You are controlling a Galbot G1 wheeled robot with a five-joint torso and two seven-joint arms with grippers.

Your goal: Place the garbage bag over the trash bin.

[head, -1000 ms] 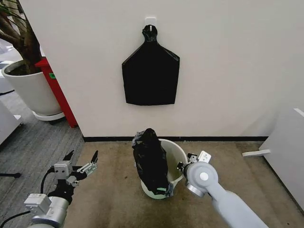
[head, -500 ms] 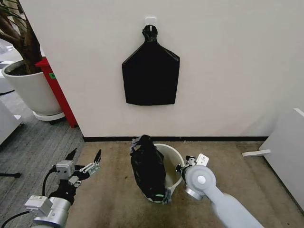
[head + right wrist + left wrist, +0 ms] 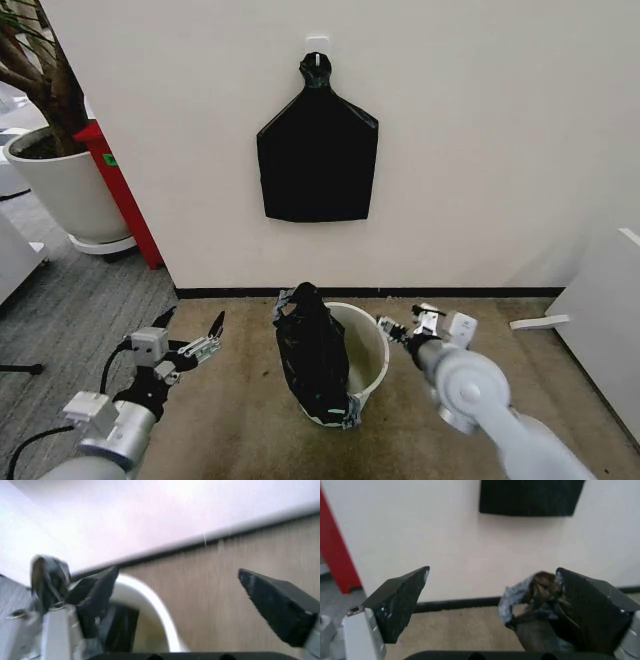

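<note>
Clearly the thin glossy black plastic garbage bag (image 3: pixel 314 352) draped over the round cream-white trash bin's (image 3: pixel 372 350) left rim is floppy and slippery; I'd pinch its bunched top. Left gripper (image 3: pixel 190 335) and right gripper (image 3: pixel 412 322) flank it, fingers wide.

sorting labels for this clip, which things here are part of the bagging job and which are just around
Part of the job:
garbage bag, draped over the bin's left side
trash bin
left gripper, open
right gripper, open

Just around:
hanging black bag bundle
plant pot
red panel

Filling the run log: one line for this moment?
garbage bag: draped on trash bin left rim, not spread | left gripper: open, left of bin | right gripper: open, by right rim
</note>
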